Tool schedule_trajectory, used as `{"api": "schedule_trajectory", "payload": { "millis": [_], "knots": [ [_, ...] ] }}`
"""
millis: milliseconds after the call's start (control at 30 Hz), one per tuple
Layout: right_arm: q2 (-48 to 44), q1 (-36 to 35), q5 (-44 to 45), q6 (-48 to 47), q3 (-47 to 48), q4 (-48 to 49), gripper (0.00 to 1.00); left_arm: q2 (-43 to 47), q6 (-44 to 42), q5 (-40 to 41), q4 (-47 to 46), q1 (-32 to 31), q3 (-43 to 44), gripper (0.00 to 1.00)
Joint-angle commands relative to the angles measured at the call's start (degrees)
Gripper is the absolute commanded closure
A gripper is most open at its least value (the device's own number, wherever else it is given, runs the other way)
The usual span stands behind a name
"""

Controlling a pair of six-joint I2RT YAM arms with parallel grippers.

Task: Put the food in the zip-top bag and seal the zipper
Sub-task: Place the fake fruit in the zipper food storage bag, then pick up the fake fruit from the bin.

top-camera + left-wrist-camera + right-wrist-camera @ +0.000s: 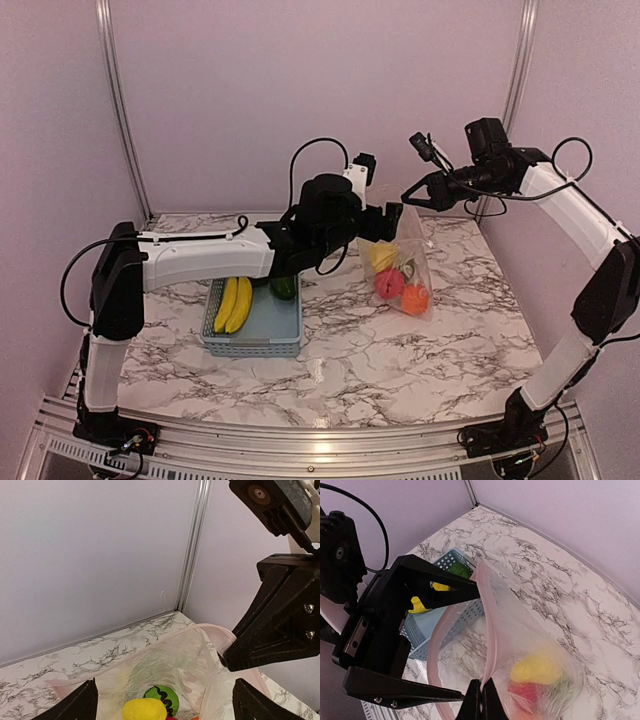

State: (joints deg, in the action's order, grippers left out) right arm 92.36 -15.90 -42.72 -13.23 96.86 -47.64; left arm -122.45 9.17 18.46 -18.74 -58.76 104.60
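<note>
Right wrist: zip-top bag [530, 625] rim between closed right pincer [482, 696] tips.

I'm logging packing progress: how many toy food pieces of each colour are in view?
Yellow: 3, two bananas, one yellow piece in the bag
Green: 2, dark green piece, striped melon
Red: 1, red piece
Orange: 1, orange piece
Total: 7 in view

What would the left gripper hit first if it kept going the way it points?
The left gripper would pass over the food and probably meet the raised side of the bag first; depth is unclear.
</note>
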Motion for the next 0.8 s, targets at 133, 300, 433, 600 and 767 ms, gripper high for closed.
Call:
{"api": "schedule_trajectory", "payload": {
  "millis": [133, 300, 433, 600, 767],
  "knots": [
    [0.38, 0.85, -1.08, 0.71, 2.34, 0.28, 1.0, 4.81, 0.13, -2.62, 0.55, -0.66, -0.54, 0.04],
    [1.32, 1.61, 0.07, 0.62, 2.06, 0.57, 1.0, 14.78, -1.3, -6.74, -2.07, -1.6, -8.74, 0.05],
    [1.27, 1.9, 0.85, 0.33, 1.4, 0.95, 1.0, 23.05, -2.2, -3.55, 0.41, -1.71, -16.77, 0.05],
    [1.21, 2.01, 1.32, 0.22, 0.38, 1.54, 1.0, 32.09, -4.73, 3.8, 5.97, -1.62, -26.52, 0.05],
    [1.25, 2.01, 1.24, 0.28, 0.28, 1.58, 1.0, 37.78, -3.36, 12.06, 13.07, -1.39, -34.03, 0.04]
  ]
}}
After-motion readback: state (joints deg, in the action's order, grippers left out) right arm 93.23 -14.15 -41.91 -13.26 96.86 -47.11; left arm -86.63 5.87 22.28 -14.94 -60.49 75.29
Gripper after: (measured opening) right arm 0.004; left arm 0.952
